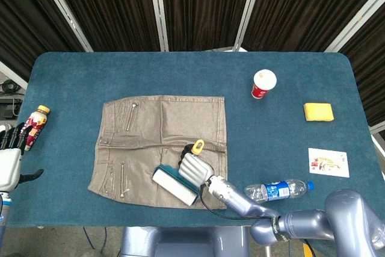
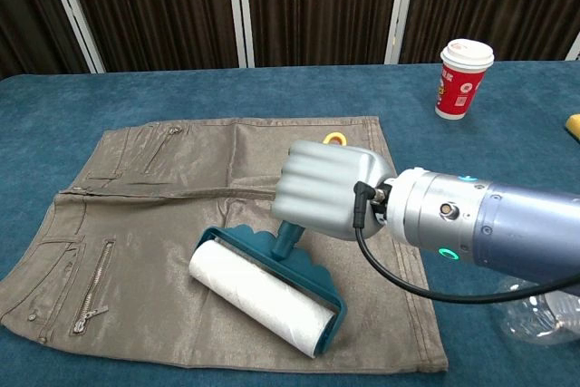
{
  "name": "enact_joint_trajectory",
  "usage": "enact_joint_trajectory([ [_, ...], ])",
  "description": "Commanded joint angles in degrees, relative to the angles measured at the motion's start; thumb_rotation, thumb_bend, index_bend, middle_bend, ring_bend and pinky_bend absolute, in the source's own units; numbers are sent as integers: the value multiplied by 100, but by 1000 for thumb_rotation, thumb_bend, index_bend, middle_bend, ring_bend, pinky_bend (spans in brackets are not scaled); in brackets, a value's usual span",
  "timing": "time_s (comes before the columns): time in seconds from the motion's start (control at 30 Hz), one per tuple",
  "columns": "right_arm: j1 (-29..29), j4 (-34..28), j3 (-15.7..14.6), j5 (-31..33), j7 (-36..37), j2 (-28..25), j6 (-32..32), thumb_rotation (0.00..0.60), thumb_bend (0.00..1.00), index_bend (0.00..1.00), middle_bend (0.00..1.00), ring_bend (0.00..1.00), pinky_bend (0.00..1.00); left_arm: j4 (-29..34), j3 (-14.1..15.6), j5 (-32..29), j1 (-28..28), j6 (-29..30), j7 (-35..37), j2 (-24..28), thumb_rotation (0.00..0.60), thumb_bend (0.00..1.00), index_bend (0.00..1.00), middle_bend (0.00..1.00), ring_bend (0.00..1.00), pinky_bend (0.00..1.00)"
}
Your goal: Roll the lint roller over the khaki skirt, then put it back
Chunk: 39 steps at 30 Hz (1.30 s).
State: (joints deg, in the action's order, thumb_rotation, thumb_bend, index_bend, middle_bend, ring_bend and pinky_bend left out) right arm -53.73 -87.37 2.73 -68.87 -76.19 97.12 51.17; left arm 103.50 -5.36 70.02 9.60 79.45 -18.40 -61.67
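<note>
The khaki skirt (image 1: 157, 148) (image 2: 163, 233) lies flat on the blue table. My right hand (image 1: 195, 167) (image 2: 326, 189) grips the handle of the teal lint roller (image 1: 173, 185) (image 2: 263, 298), whose white roll rests on the skirt near its lower hem. The handle's yellow end pokes out above the fist. My left hand (image 1: 11, 154) sits at the far left edge of the head view, off the table, with nothing seen in it; its finger state is unclear.
A red paper cup (image 1: 263, 83) (image 2: 463, 79) stands at the back right. A yellow sponge (image 1: 317, 111), a printed card (image 1: 328, 162) and a lying plastic bottle (image 1: 278, 190) (image 2: 540, 304) are on the right. A small drink bottle (image 1: 36, 123) lies at the left edge.
</note>
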Motion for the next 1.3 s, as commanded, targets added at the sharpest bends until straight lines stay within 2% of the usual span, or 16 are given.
enact_joint_trajectory([
  [0.03, 10, 132, -34, 44, 22, -38, 67, 600, 1000, 460, 487, 391, 408, 5, 1, 7, -5, 15, 6, 1, 600, 0, 0, 0, 0, 0],
  [0.5, 233, 1094, -167, 62, 544, -673, 283, 600, 1000, 461, 487, 390, 408, 10, 0, -33, 25, -15, -43, -21, 600, 0, 0, 0, 0, 0],
  [0.67, 301, 1240, -204, 62, 700, -756, 303, 600, 1000, 461, 487, 391, 408, 39, 14, -5, 32, -5, -82, -38, 600, 0, 0, 0, 0, 0],
  [0.87, 303, 1035, -266, -81, 723, -775, 332, 600, 1000, 461, 487, 391, 408, 37, 19, -16, 47, -27, -90, -43, 600, 0, 0, 0, 0, 0],
  [0.97, 283, 746, -305, -109, 636, -737, 302, 600, 1000, 461, 487, 391, 408, 42, 18, -9, 44, -20, -69, -34, 600, 0, 0, 0, 0, 0],
  [1.3, 144, -86, -418, -231, -33, -363, 304, 600, 1000, 461, 487, 390, 408, 14, 46, 11, 26, -5, -53, -28, 600, 0, 0, 0, 0, 0],
])
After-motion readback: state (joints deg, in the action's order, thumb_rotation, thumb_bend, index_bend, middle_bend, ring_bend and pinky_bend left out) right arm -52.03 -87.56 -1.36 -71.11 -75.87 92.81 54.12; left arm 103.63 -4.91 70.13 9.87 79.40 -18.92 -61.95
